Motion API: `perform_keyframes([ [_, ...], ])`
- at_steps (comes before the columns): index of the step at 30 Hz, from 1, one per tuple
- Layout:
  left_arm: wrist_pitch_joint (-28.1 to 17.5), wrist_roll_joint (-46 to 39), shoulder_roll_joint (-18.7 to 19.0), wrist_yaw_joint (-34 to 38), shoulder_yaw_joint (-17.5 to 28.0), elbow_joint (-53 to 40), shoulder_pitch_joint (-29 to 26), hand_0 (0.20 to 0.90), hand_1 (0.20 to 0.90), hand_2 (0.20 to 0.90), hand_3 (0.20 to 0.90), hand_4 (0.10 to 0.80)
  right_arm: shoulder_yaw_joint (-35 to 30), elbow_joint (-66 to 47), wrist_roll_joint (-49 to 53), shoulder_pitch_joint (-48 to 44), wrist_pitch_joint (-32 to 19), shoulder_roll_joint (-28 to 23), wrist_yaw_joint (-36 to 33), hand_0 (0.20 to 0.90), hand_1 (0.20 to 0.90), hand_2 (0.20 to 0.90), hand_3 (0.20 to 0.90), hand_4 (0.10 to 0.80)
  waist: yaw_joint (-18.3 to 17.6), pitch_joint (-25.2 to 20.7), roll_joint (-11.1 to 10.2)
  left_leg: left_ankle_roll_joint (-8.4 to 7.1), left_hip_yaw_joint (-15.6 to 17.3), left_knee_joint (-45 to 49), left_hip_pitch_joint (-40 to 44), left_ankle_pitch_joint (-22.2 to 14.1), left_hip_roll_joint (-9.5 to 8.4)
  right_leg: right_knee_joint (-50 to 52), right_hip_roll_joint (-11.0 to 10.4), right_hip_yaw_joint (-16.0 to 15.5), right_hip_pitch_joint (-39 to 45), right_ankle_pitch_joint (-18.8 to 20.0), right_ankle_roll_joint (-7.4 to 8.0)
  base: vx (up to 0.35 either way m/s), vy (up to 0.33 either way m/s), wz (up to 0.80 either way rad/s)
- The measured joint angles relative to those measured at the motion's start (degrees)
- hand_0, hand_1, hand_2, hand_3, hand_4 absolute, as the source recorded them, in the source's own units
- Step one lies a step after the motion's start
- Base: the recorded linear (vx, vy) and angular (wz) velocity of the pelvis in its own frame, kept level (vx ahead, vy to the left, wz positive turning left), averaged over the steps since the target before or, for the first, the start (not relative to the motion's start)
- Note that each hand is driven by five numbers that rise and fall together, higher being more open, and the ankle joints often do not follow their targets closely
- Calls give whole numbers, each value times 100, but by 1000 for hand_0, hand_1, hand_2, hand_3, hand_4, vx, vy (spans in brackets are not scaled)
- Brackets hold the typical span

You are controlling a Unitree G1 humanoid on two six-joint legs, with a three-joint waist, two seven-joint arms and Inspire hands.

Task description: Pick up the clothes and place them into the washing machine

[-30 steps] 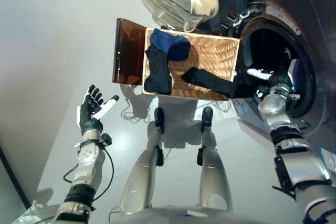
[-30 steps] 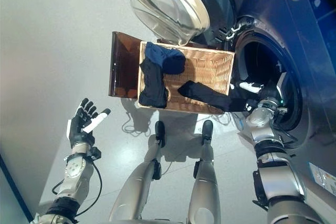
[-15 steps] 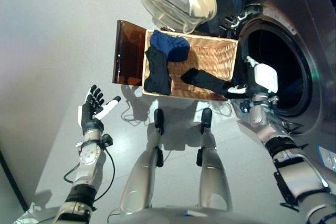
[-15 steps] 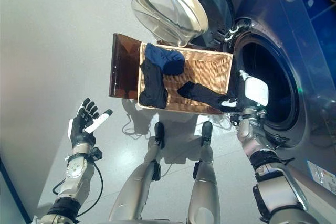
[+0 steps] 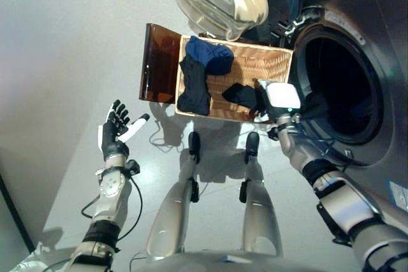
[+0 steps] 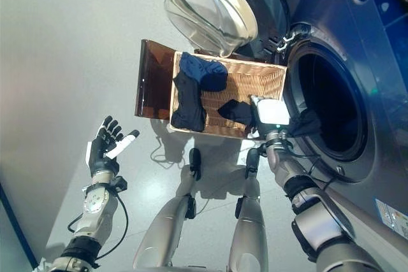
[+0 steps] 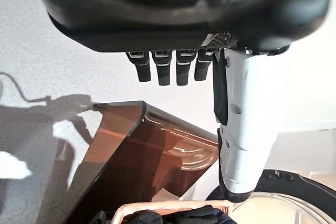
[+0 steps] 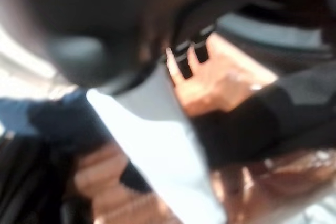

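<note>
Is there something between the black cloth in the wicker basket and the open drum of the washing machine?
Nothing visible blocks it. The black cloth lies at the woven wicker basket's end nearest the grey washing machine's drum opening. The right hand is over it, and the round glass door is swung aside.

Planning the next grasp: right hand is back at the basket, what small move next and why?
Probably lower the right hand onto the black garment beside it in the wicker basket and close on it. Its fingers look uncurled, gripping nothing. Clothes remain in the basket, the washer drum stands open, and a dark garment hangs at its rim.
</note>
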Motion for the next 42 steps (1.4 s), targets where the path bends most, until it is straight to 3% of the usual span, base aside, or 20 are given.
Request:
perform_keyframes([
  [11, 1, -1, -11, 5, -44, 45, 0, 900, 900, 900, 900, 800, -3, 454, -69, -667, 146, 390, 94, 900, 900, 900, 900, 800, 152, 0, 0, -12, -38, 0, -13, 10, -2, 0, -1, -36, 7, 0, 0, 3, 7, 2],
  [30, 2, -1, 9, 69, -148, -82, -72, 900, 900, 900, 900, 800, -25, 1433, 171, -1381, 579, 559, 33, 900, 900, 900, 900, 800, 441, 84, 4, -48, -272, 5, -502, 80, -5, -14, 2, -248, -341, -19, -27, -3, 16, 4],
  [42, 3, 31, 179, 296, -253, -505, -188, 900, 900, 900, 900, 800, -89, 1425, 172, -1640, 650, 631, -667, 900, 900, 900, 900, 800, 395, 345, -33, -79, -276, 19, -814, 114, 3, 101, 5, -274, -711, -32, -41, 0, 0, 0],
])
